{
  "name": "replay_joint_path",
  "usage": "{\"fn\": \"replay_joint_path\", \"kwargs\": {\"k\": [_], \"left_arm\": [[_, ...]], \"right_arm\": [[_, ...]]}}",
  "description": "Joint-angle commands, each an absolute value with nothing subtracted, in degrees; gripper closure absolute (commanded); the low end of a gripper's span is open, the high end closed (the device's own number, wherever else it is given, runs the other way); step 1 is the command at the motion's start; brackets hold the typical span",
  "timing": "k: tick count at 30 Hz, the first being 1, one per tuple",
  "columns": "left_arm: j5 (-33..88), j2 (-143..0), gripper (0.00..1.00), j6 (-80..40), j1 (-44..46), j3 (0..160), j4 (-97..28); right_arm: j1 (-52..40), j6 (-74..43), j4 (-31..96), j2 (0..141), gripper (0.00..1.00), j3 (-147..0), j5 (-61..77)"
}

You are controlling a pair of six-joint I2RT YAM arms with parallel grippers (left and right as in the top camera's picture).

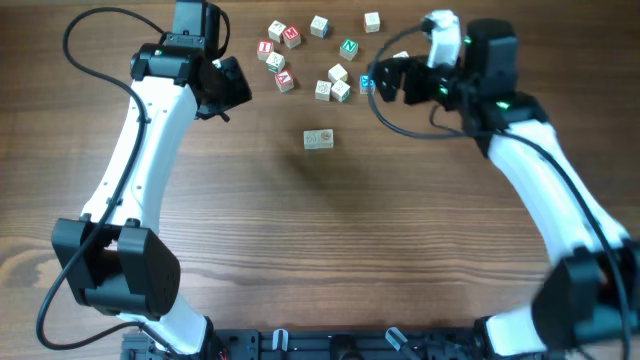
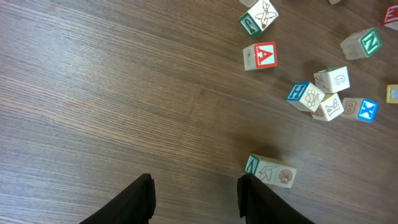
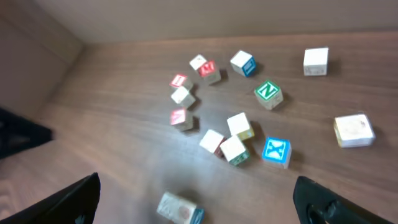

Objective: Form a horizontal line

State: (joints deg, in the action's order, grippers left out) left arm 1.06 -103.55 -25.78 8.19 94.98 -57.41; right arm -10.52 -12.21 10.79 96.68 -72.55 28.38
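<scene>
Horizontal line [image 1: 318,139]: short straight row of touching pale cubes, one end face coloured, lying flat on the surface [image 1: 300,250] near its middle, nothing holding it
Loose cubes [image 1: 338,72]: scattered beyond the row, apart from it, with red, green and blue letters
Blue X cube [image 3: 276,151]: at the near edge of the scatter, beside the right tool in the overhead view
Left tool [image 2: 196,202]: jaws parted, nothing between them; the row lies just past one fingertip
Right tool [image 3: 196,183]: jaws spread wide, empty, over the scatter's right side
</scene>
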Motion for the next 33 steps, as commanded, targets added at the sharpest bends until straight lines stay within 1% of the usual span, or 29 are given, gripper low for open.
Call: {"fn": "replay_joint_path", "kwargs": {"k": [1, 4, 6, 9, 10, 13, 18, 20, 22, 23, 24, 25, 28, 33], "left_arm": [[1.9, -103.9, 0.51, -25.1, 8.3, 94.6, -56.5], [1.9, -103.9, 0.51, -24.4, 8.3, 94.5, -55.9], [1.9, -103.9, 0.49, -24.4, 8.4, 94.1, -55.6], [1.9, -103.9, 0.49, -24.4, 8.5, 92.1, -54.8], [1.9, -103.9, 0.49, -24.4, 8.5, 91.1, -54.4], [1.9, -103.9, 0.48, -24.4, 8.4, 87.6, -53.1], [1.9, -103.9, 0.44, -24.5, 8.5, 84.1, -51.7], [1.9, -103.9, 0.43, -24.9, 8.5, 83.4, -51.2], [1.9, -103.9, 0.43, -24.9, 8.5, 83.4, -51.2], [1.9, -103.9, 0.43, -24.9, 8.5, 83.4, -51.2], [1.9, -103.9, 0.42, -24.9, 8.5, 83.4, -51.2], [1.9, -103.9, 0.41, -24.9, 8.5, 83.4, -51.2], [1.9, -103.9, 0.4, -24.9, 8.5, 83.4, -51.2], [1.9, -103.9, 0.39, -24.9, 8.5, 83.4, -51.4]], "right_arm": [[-12.1, -14.5, 10.7, 106.6, 0.01, -77.4, 24.8], [-13.8, -14.5, 13.3, 112.4, 0.0, -83.1, 17.5], [-15.0, -13.5, 16.0, 115.8, 0.0, -87.1, 12.0], [-17.0, -11.3, 18.1, 120.7, 0.01, -91.6, 7.3], [-17.5, -10.7, 18.2, 121.8, 0.02, -92.2, 6.6], [-18.5, -10.5, 17.4, 125.6, 0.12, -92.7, -0.4], [-18.2, -10.1, 16.0, 129.1, 0.16, -92.7, -2.6], [-17.9, -10.1, 14.8, 129.9, 0.21, -92.7, -2.5], [-17.9, -10.5, 14.2, 130.7, 0.3, -92.7, -1.7], [-17.9, -10.5, 14.0, 130.8, 0.33, -92.7, -0.8], [-17.9, -10.6, 13.5, 131.5, 0.4, -92.7, 0.0], [-17.9, -11.0, 13.2, 131.8, 0.43, -92.7, 0.0], [-17.9, -11.7, 12.9, 132.3, 0.49, -92.7, 0.0], [-17.8, -12.2, 12.9, 132.1, 0.63, -92.7, 0.0]]}}
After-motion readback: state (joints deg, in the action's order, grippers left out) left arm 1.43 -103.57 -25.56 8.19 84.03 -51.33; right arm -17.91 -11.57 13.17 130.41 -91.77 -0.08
